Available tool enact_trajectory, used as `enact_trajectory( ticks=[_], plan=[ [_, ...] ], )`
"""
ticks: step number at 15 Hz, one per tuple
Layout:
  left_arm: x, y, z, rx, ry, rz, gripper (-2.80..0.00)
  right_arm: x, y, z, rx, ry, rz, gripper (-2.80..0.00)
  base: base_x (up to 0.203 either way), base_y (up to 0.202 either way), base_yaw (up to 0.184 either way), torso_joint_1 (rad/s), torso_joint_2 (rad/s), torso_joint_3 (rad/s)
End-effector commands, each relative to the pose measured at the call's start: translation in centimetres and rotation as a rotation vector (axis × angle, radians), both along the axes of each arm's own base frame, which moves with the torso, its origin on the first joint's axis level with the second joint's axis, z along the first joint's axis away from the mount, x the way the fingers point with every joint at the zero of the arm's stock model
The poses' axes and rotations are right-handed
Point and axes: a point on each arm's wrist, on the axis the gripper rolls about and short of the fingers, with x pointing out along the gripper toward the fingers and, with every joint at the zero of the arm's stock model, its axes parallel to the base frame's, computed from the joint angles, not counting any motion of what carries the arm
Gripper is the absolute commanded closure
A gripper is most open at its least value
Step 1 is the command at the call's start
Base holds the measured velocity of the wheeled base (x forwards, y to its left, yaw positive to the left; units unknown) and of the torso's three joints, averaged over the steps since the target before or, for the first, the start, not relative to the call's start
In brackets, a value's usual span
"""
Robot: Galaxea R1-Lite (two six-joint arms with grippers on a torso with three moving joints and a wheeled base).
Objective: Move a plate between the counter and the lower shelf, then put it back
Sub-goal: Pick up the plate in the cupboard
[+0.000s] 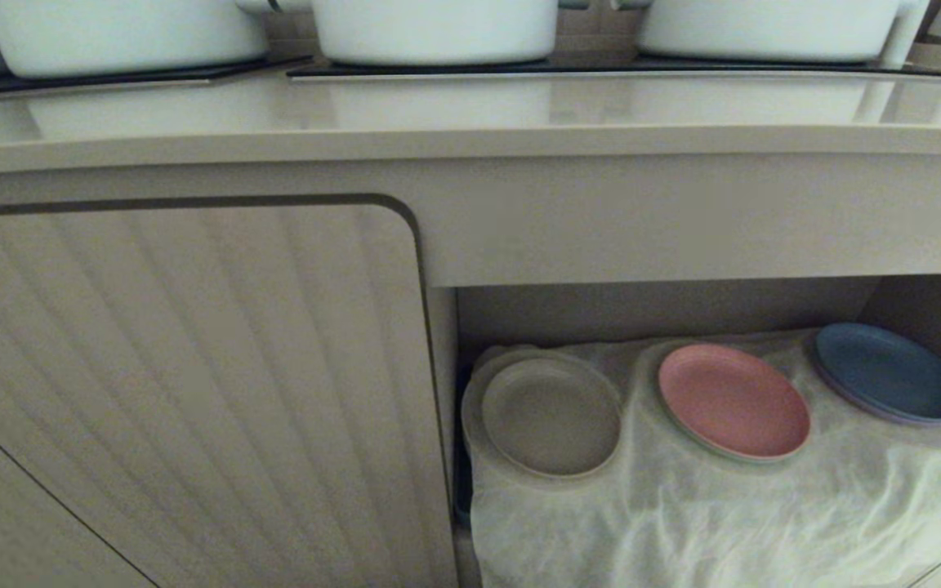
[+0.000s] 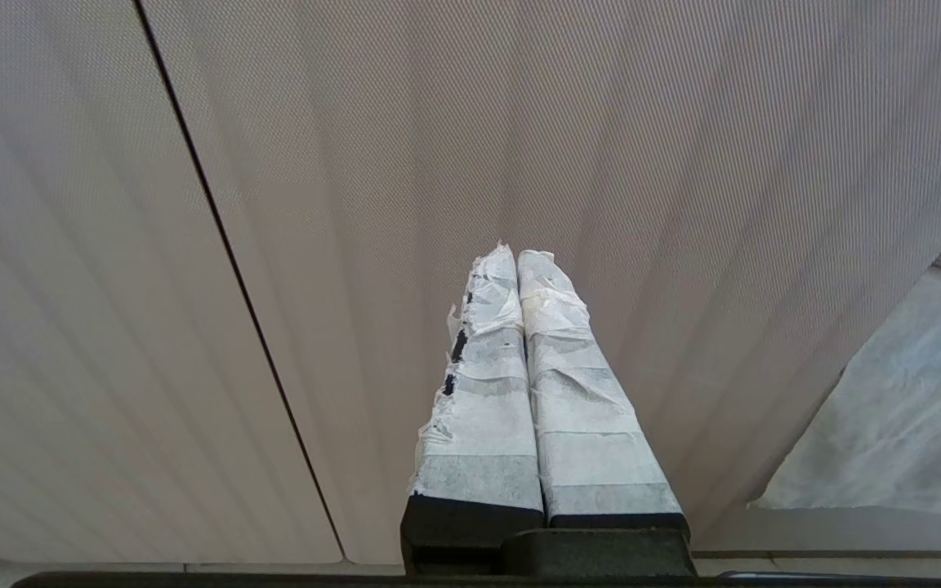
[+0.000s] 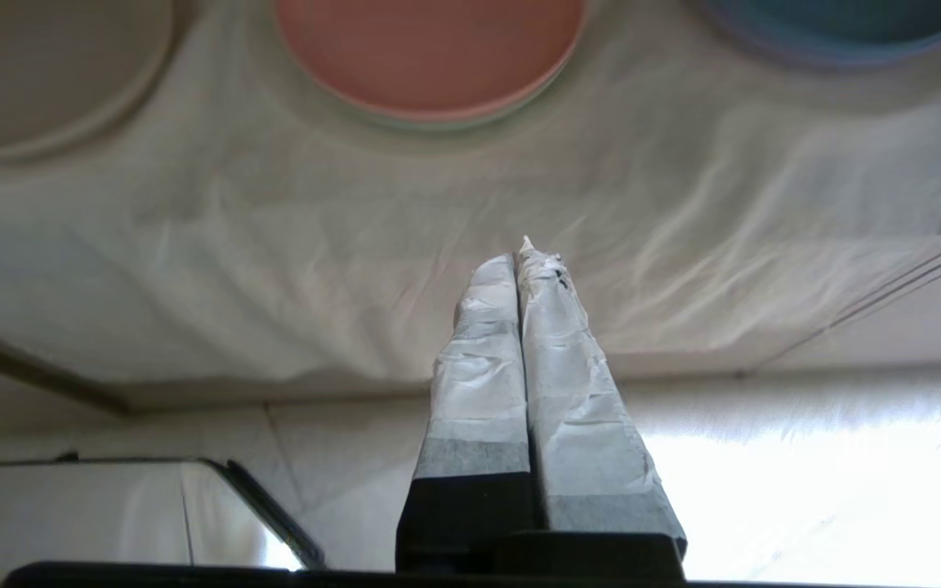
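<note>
The plate (image 1: 551, 416), cream and matte with a low rim, lies flat on the leftmost raised hump of the lower shelf (image 1: 683, 523), whose floor is covered by a wrinkled whitish cloth (image 1: 724, 514). To its right on the same cloth sit a pink plate (image 1: 733, 402) and, furthest right and nearer the back wall, a blue plate (image 1: 887, 373); the 3 plates are apart from one another. Above the recess runs the counter (image 1: 470, 122), bare along its front, with 3 white pots (image 1: 434, 28) standing on black glass panels (image 1: 601, 69) at the back. Left of the shelf opening is a ribbed cabinet door (image 1: 185, 392). The right gripper (image 3: 519, 261) hangs in front of the shelf edge with its taped fingers (image 3: 556, 359) pressed together and nothing between them, pointing toward the cloth below the pink plate. The left gripper (image 2: 517, 265) is also clenched and empty, aimed at the ribbed door, away from the plates
</note>
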Motion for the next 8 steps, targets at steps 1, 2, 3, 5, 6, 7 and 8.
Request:
enact_trajectory(
  ticks=[1, 2, 3, 5, 6, 7, 8],
  plan=[
    [0.0, 0.0, 0.0, -0.001, -0.001, 0.000, 0.00, -2.8, -0.1, -0.1, -0.002, -0.167, 0.008, 0.00, 0.000, 0.000, 0.000, 0.000, 0.00, 0.000],
    [0.0, 0.0, 0.0, -0.001, -0.001, 0.000, 0.00, -3.7, -0.1, -0.5, -0.008, -0.198, 0.017, 0.00, 0.000, 0.000, 0.000, 0.000, 0.00, 0.000],
    [0.0, 0.0, 0.0, -0.001, -0.001, 0.000, 0.00, -4.4, -0.1, -0.9, -0.013, -0.222, 0.028, 0.00, 0.000, 0.000, 0.000, 0.000, 0.00, 0.000],
    [0.0, 0.0, 0.0, -0.001, -0.001, 0.000, 0.00, -5.3, -0.1, -1.8, -0.014, -0.214, 0.045, 0.00, 0.000, 0.000, 0.000, 0.000, 0.00, 0.000],
    [0.0, 0.0, 0.0, -0.001, -0.001, 0.000, 0.00, -5.7, -0.1, -2.1, -0.010, -0.233, 0.045, 0.00, 0.000, 0.000, 0.000, 0.000, 0.00, 0.000],
    [0.0, 0.0, 0.0, -0.001, -0.001, 0.000, 0.00, -6.3, -0.1, -2.4, -0.007, -0.259, 0.048, 0.00, 0.000, 0.000, 0.000, 0.000, 0.00, 0.000],
    [0.0, 0.0, 0.0, -0.001, -0.001, 0.000, 0.00, -6.7, 0.0, -2.7, -0.005, -0.291, 0.055, 0.00, 0.000, 0.000, 0.000, 0.000, 0.00, 0.000]
  ],
)
